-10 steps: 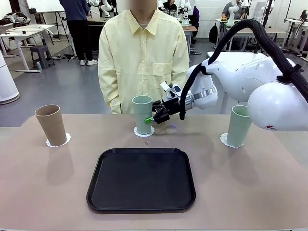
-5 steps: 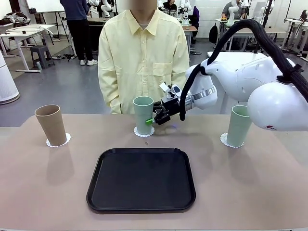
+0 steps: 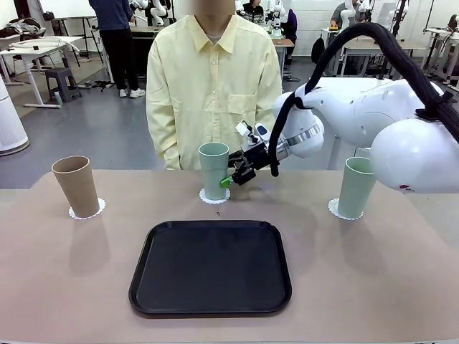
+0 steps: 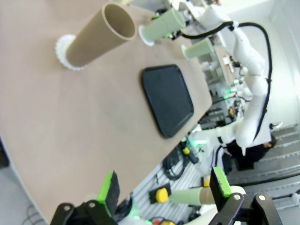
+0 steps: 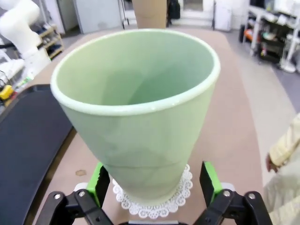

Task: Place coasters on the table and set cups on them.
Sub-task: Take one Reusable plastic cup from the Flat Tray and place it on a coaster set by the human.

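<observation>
Three cups stand upright on the table (image 3: 64, 287), each on a lacy white coaster. The tan cup (image 3: 75, 185) is at the left on its coaster (image 3: 87, 210). A mint cup (image 3: 213, 170) stands in the middle on a coaster (image 3: 214, 197), another mint cup (image 3: 356, 186) at the right on a coaster (image 3: 334, 208). My right gripper (image 3: 231, 177) is at the middle cup's right side, open. In the right wrist view its green pads (image 5: 98, 180) flank that cup (image 5: 136, 112) low down without touching. My left gripper (image 4: 164, 187) hangs open and empty, far from the tan cup (image 4: 96, 42).
A black rounded tray (image 3: 211, 266) lies empty in the front middle of the table. A person in a yellow shirt (image 3: 213, 86) stands at the far edge behind the middle cup, hands down. The tray (image 4: 167, 98) also shows in the left wrist view.
My right gripper has stayed open at the middle mint cup, and the right arm has risen slightly. The cups stay put.
</observation>
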{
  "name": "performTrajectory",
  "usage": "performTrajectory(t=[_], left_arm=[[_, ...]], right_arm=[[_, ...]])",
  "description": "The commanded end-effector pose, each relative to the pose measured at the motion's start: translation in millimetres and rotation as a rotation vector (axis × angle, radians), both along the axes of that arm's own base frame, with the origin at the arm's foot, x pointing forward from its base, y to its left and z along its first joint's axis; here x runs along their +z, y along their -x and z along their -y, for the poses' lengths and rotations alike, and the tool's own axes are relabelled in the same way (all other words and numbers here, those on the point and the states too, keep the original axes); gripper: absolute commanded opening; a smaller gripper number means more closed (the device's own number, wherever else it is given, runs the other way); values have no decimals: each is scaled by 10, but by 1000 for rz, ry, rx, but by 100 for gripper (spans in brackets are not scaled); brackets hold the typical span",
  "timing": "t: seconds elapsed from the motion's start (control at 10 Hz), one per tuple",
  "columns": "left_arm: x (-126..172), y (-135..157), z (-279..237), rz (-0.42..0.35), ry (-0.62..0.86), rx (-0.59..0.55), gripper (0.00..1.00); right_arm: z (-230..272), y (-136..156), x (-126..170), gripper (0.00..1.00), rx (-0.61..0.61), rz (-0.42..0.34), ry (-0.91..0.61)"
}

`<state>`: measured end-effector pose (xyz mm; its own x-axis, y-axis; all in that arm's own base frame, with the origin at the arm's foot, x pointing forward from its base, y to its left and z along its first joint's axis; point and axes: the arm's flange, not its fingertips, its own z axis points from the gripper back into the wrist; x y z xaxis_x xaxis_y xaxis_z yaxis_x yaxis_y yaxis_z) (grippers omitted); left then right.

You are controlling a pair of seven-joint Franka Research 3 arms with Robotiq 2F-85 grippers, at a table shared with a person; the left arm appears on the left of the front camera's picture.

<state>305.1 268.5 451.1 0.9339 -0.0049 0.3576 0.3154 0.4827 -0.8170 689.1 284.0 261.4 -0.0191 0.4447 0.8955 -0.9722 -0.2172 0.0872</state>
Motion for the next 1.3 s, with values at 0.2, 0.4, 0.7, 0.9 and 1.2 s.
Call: performTrajectory(t=[0.2, 0.4, 0.7, 0.9, 1.2], left_arm=[[33, -2, 9, -1, 19, 14, 100], [33, -2, 9, -1, 19, 14, 100], [33, -2, 9, -1, 19, 14, 100], [33, -2, 9, -1, 19, 14, 100], [33, -2, 9, -1, 19, 14, 100]], right_arm=[[142, 217, 184, 100, -81, -61, 155], [243, 281, 275, 100, -132, -71, 213], [508, 699, 767, 100, -362, -136, 426], [720, 1048, 1219, 100, -579, -232, 574], [844, 1557, 1678, 100, -769, -369, 721]])
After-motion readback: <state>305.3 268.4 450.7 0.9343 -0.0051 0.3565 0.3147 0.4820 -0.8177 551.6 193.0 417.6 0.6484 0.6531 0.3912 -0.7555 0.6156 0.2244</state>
